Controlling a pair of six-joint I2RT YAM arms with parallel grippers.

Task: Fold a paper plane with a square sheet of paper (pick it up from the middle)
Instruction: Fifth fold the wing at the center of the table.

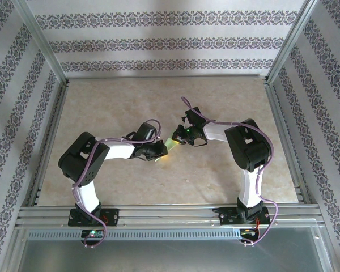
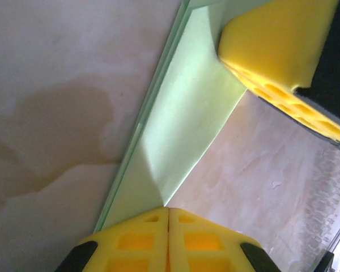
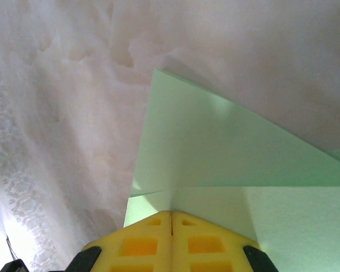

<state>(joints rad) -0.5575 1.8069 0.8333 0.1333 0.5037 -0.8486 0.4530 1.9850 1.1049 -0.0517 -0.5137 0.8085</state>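
Your left claw (image 2: 168,211) is shut and moving along on top of one end of the green paper (image 2: 187,113). Its two chunky yellow pads (image 2: 136,241), moulded with square pockets, meet flat with the thin sheet beneath them. Your right claw (image 3: 171,214) is squeezed shut and pressing down on top of the paper towards the opposite end, and the paper spans between the two claws over the middle of the desk (image 1: 130,102). The paper is smooth, matte and pale green, and it's doubled over. From the right wrist you get a sharp pointed flap layered over another ply, all crisp straight edges. The desk is beige and marbled, with a darker brownish patch beside the paper.
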